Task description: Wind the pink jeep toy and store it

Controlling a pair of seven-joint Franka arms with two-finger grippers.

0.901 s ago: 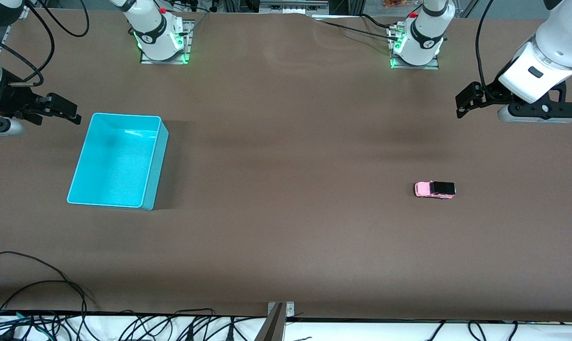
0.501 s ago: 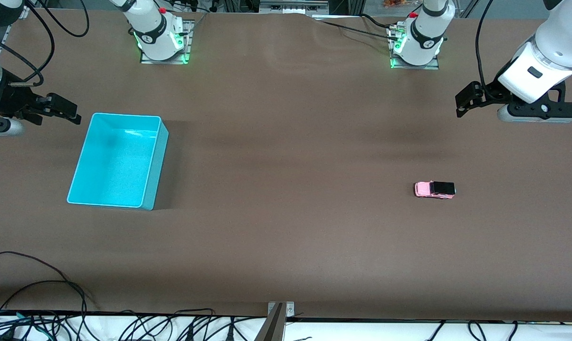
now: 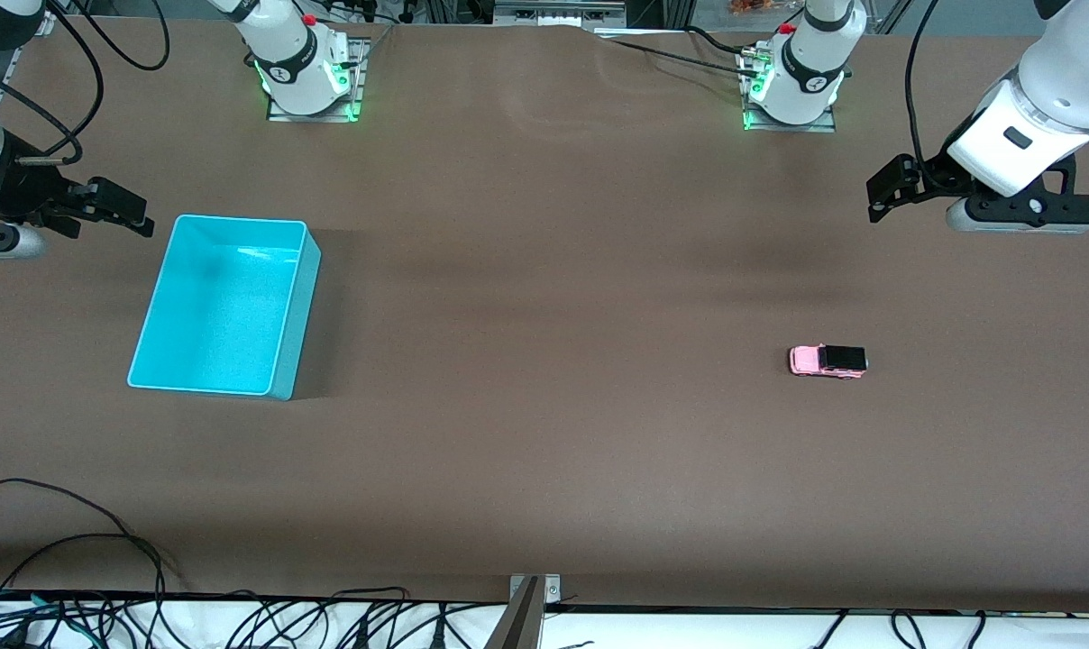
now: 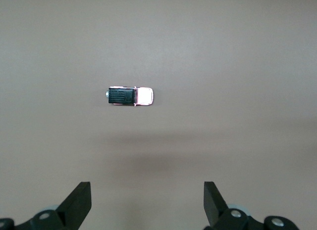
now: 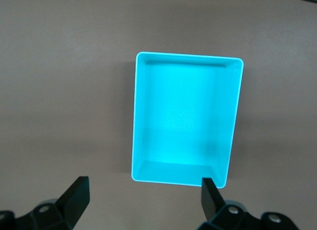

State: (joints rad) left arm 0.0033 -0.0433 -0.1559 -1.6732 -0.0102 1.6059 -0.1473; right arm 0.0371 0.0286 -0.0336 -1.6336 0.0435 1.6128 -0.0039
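Approach: both grippers empty, jaws wide apart.
Bring your left gripper (image 4: 147, 205) down until the jeep (image 3: 828, 361), alone on the bench (image 3: 544, 406), sits centred between its jaws; the right gripper (image 5: 143, 202) waits above the bin (image 3: 297, 302).

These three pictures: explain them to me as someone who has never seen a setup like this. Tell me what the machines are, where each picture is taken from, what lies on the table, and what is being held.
Two robot arms stand at a brown table. The wide picture comes from a high camera facing them. The other two come from cameras on the arms' wrists, looking down past each gripper's two fingers.

The left gripper hangs open over the table at its own end, and its wrist camera sees the pink jeep toy below. The jeep stands on its wheels on the table, untouched.

The right gripper hangs open at the other end, beside the turquoise bin. Its wrist camera looks into the bin, which holds nothing.

Neither gripper holds anything.
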